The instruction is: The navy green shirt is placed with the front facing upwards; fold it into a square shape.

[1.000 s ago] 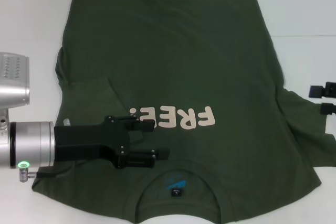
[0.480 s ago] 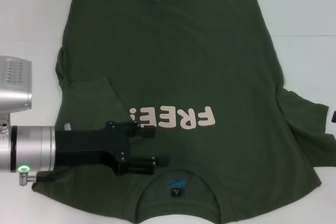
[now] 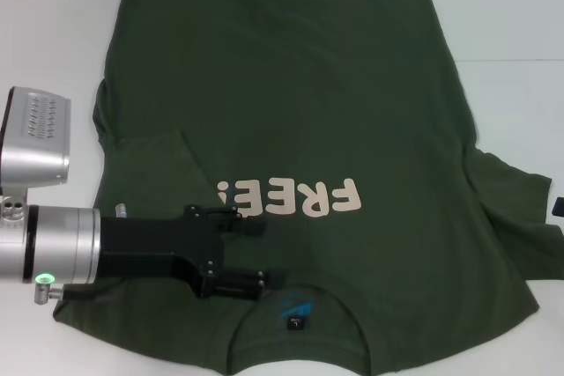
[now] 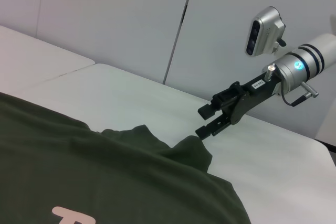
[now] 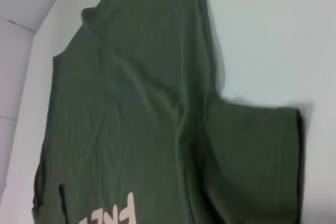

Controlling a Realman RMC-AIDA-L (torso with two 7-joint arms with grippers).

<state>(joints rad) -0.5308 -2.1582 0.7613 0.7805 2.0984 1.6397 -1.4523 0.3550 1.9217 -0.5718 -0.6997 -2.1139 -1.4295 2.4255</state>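
On my left, the left gripper [image 3: 257,254] hangs low over the near-left shoulder of the navy green shirt [image 3: 300,112], fingers spread, one tip by the "FREE!" lettering [image 3: 291,200] and the other just beside the collar [image 3: 300,310]. The shirt lies front-up across the white table [image 3: 53,33], collar toward me, its left sleeve already folded in over the body. I judge it light, limp cotton that will sag and crease, so I'd pinch a seamed edge at the shoulder or hem, not the loose middle. Further right, the right sleeve [image 3: 515,209] lies spread out, and the right gripper [image 4: 209,121], fingers parted, hovers off the cloth. A second ago it reached over that sleeve's edge; it has since pulled back, while the left gripper has shifted slightly nearer the collar.
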